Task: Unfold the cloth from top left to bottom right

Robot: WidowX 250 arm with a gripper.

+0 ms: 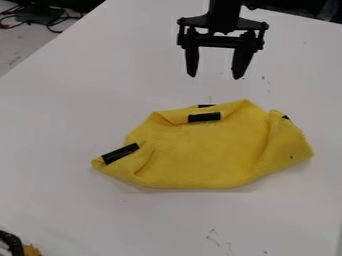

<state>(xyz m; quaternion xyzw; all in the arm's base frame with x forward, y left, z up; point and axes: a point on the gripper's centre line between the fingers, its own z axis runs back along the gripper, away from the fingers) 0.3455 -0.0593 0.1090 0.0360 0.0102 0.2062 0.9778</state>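
The black gripper (214,75) hangs open at the top of the camera view, with nothing between its two separated fingers. Below it, and apart from it, a yellow cloth (200,155) lies crumpled and partly folded on the white table. Black strips mark the cloth: one on the folded-over top edge, another on the left corner, and small bits at the very top and at the upper right. Folds run along the cloth's top, left corner and right side.
The white table (73,115) has small dark marks on it. Its left edge slants from the top toward the far left, with cables (50,20) on the floor beyond. A black object and something orange-brown (31,250) sit at the bottom left corner.
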